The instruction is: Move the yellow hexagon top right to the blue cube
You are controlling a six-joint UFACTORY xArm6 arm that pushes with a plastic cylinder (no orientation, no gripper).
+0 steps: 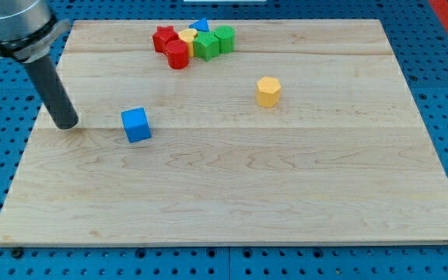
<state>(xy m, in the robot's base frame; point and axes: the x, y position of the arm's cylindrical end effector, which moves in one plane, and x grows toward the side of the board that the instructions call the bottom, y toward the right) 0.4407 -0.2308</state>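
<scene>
Crowding board's top: red (176,54), green (224,38) blocks, apart from yellow hexagon (267,91).

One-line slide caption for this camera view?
My tip rests left of the blue cube; the yellow hexagon sits apart, toward the view's right.

- A pale wooden board (232,194) fills most of the view, its grain running from the view's left to its right.
- Faint seams show where its planks join.
- Under and around the board lies a blue perforated base (430,62), dotted with regular holes.
- Light is even, with soft shadows.
</scene>
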